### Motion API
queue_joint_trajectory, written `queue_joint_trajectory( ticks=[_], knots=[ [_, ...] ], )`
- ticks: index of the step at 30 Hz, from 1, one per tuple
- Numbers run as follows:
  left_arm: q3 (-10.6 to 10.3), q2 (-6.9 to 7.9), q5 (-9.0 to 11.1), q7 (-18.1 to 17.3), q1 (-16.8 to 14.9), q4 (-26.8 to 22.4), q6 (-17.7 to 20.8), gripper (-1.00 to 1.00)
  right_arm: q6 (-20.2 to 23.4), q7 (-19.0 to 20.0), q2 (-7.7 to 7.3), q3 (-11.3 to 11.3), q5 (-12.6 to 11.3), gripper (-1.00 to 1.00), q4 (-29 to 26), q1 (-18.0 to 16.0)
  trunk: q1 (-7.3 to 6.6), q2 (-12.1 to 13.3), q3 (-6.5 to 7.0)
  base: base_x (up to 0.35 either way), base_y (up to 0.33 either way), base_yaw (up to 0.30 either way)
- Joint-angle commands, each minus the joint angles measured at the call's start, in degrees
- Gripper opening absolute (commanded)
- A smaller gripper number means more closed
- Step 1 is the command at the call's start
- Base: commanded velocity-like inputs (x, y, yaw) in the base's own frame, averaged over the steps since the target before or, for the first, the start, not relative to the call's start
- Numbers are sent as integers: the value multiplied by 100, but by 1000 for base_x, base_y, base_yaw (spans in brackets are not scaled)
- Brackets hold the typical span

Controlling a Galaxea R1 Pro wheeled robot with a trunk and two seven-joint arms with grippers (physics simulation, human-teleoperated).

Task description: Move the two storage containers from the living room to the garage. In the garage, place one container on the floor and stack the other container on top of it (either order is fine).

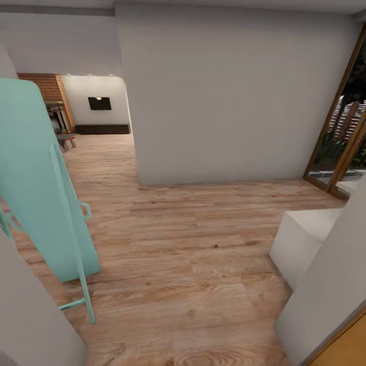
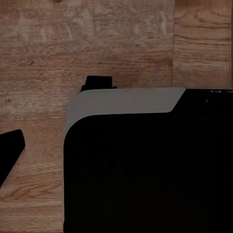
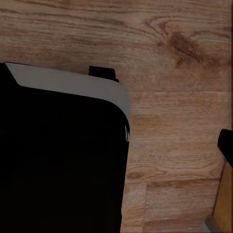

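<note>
Not much of the robot to go on here: both wrist cams point straight down past its own body, with the left wrist view showing a big black rounded body panel (image 2: 145,170) with a light grey top edge. The right wrist view shows the same sort of black panel (image 3: 58,160) with a grey rim, on the opposite side of the picture. Honestly can't tell whether either gripper is open or closed.
</note>
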Motion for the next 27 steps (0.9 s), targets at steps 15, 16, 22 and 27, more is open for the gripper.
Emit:
queue_joint_trajectory(
  ticks=[15,16,22,27],
  knots=[
    [15,-1,5,10,-4,8,-38,100,-30,-5,5,41,-59,100,18,-6,3,-2,-5,322,0,0],
    [15,-1,5,10,-4,9,-38,100,-30,-5,5,40,-60,100,17,-6,3,-2,-5,322,0,0],
    [15,-1,5,10,-4,8,-30,100,-30,-6,8,39,-60,100,17,-6,3,-2,-5,322,0,0],
    [15,-1,5,10,-4,7,-29,100,-30,-13,5,39,-80,100,17,-6,3,-2,-5,322,0,0]
  ],
)
